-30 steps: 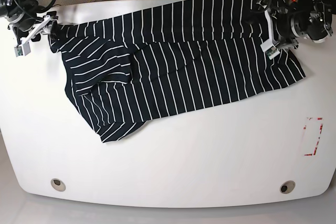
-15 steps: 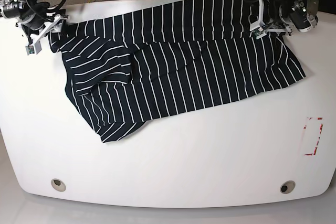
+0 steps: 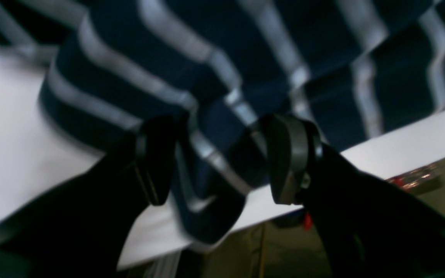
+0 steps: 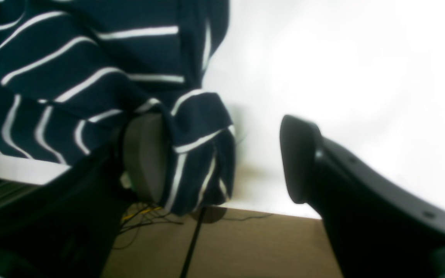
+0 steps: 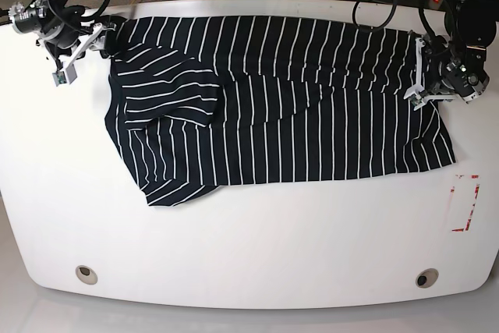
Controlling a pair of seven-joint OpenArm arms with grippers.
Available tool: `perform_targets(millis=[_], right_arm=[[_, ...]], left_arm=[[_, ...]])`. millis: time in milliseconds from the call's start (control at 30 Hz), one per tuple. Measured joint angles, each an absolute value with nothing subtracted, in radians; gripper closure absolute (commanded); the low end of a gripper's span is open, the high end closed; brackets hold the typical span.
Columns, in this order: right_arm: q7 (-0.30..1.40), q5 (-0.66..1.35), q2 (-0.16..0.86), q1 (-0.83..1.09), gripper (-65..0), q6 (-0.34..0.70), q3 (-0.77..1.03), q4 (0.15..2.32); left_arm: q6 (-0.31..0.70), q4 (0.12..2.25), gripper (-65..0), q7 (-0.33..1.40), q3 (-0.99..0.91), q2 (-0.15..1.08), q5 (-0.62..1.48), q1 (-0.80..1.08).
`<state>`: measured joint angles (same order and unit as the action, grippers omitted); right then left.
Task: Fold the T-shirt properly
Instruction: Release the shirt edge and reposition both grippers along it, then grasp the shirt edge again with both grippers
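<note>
Two arms work the far corners of the T-shirt (image 5: 288,107), which lies spread across the far half of the white table (image 5: 257,247), its length running from 9 to 3 o'clock. One sleeve is turned over onto the body near 10 o'clock, and the near hem runs unevenly, sagging into a point around 8 o'clock. Beyond that turned sleeve the far side is folded over the body in a long band, so the job looks to be at the folding stage, with a lengthwise fold already laid.

At the 3 o'clock end, the left gripper (image 3: 222,162) has a bunched fold of striped cloth between its jaws at the table's edge; the cloth fills the gap, so it reads as a pinch. At 10 o'clock, the right gripper (image 4: 222,158) stands with its jaws apart: a corner of the shirt drapes over one finger (image 4: 145,154), while the other finger (image 4: 299,158) is clear of the fabric over bare tabletop.

A red-outlined marker (image 5: 465,203) sits near 4 o'clock, well apart from the shirt.
</note>
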<state>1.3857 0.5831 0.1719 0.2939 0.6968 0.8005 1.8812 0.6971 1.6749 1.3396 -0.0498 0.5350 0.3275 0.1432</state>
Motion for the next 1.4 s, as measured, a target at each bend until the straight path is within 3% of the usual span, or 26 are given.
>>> perform_targets(millis=[333, 700, 867, 1067, 1400], right_arm=[[1.389, 0.595, 0.248, 0.303, -41.5, 0.697, 0.812, 1.735], [1.393, 0.929, 0.315, 0.350, -41.5, 0.697, 0.873, 1.738], [1.391, 0.918, 0.299, 0.292, -41.5, 0.696, 0.835, 1.738], [1.385, 0.900, 0.272, 0.151, -41.5, 0.696, 0.745, 1.669], [1.362, 0.730, 0.241, -0.054, -41.5, 0.697, 0.633, 1.501]], left_arm=[[0.697, 1.671, -34.3, 1.331, -0.047, 0.530, 0.289, 0.141], [0.697, 1.686, -34.4, 1.331, -0.084, 0.523, 0.297, 0.144], [0.697, 1.743, -34.7, 1.343, -0.213, 0.516, 0.282, 0.139], [0.698, 1.830, -44.9, 1.343, -0.303, 0.434, 0.289, 0.125], [0.697, 1.855, -44.7, 1.346, -0.308, 0.425, 0.283, 0.102]])
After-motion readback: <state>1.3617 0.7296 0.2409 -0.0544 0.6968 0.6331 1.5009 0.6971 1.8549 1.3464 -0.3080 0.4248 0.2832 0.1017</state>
